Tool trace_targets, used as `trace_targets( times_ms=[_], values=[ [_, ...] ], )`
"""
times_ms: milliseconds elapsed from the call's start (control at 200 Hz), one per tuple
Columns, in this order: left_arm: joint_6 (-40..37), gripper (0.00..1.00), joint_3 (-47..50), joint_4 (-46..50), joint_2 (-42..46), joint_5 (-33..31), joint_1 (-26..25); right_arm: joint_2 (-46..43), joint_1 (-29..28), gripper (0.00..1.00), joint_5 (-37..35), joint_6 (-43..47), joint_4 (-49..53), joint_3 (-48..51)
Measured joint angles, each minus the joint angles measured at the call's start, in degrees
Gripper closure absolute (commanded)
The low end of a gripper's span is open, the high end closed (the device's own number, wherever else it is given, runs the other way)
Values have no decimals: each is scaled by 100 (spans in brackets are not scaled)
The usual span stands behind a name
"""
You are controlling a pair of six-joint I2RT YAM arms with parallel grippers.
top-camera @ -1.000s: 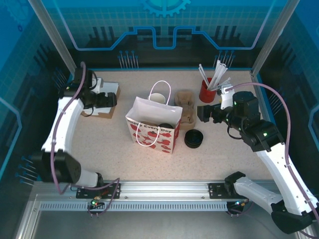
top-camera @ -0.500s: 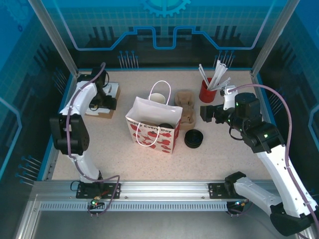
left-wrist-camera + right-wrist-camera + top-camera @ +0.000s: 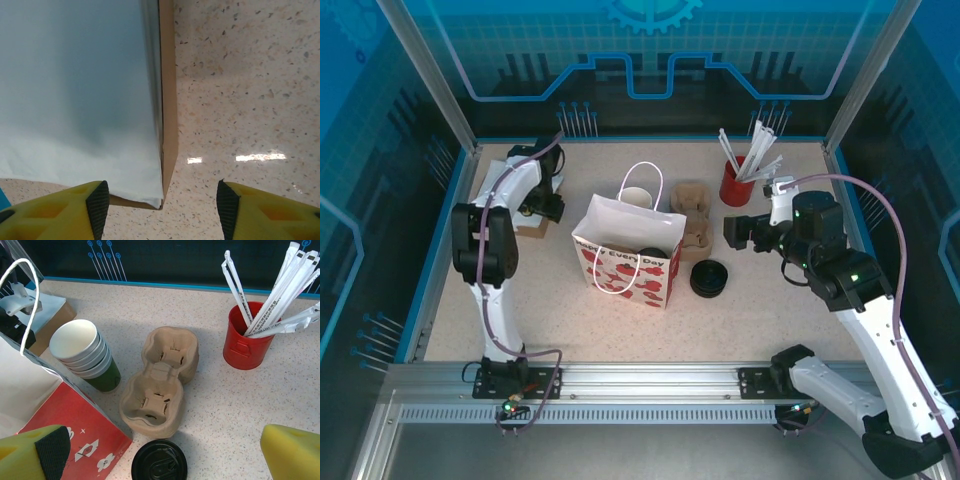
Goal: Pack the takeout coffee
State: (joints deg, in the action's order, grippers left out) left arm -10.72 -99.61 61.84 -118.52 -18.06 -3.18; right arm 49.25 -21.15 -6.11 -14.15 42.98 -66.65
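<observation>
A round black lid (image 3: 651,257) shows inside the mouth of the white and red paper bag (image 3: 620,272) at mid-table. It looks like the takeout coffee's lid, and the cup's wall is hidden by the bag. My left gripper (image 3: 542,208) hovers at the back left over a stack of white sheets on brown card (image 3: 100,100). Its yellow fingers (image 3: 95,207) stand apart around the stack's corner without touching it. To the right of the bag, my right gripper (image 3: 733,232) is wide open above the stack of black lids (image 3: 159,461).
A stack of lidless green cups (image 3: 85,354) stands behind the bag, beside a brown pulp cup carrier (image 3: 161,380). A red tin of wrapped straws (image 3: 246,336) is at the back right. The bag's white handle (image 3: 20,295) arches up at the left of the right wrist view.
My left arm has folded back and turned over the sheet stack at the back left, and its jaws have narrowed. The right gripper has drifted slightly right.
</observation>
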Motion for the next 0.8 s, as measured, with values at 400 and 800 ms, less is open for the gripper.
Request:
trace_targets(
  times_ms=[400,800],
  values=[
    [-42,60,-7,2,-173,-275,-11,-9,26,0,-13,0,26,31],
    [-44,79,-7,7,-245,-293,-11,-9,33,0,-13,0,26,35]
  ],
)
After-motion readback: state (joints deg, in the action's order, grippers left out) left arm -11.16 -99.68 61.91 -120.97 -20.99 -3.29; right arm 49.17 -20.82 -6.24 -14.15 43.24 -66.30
